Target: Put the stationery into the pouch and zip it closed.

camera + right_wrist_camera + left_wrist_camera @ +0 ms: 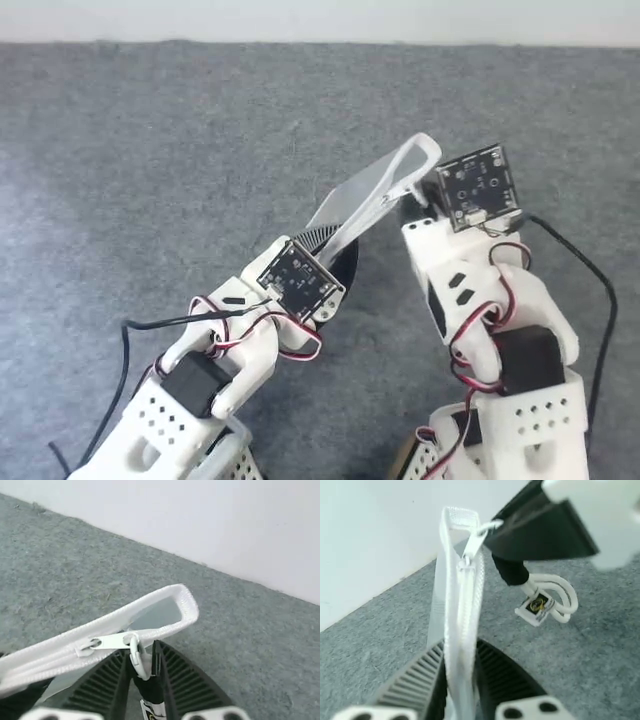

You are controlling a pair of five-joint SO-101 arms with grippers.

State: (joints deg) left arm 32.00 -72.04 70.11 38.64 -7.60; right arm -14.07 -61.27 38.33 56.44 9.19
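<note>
While the left gripper clamps the near end of the pouch, its long axis runs far-right to the right gripper pinching the zipper pull.

The pouch is slim, see-through white plastic with a white zip, held up off the table and turned on edge, zip side upward. Its slider sits near the far end (pull tab attached).

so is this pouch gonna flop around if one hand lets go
Probably light and floppy: the pouch looks thin and see-through, held only by the left hand at one end and the right hand on its zipper pull. The zipper edge runs straight, so likely stiffer there.
</note>
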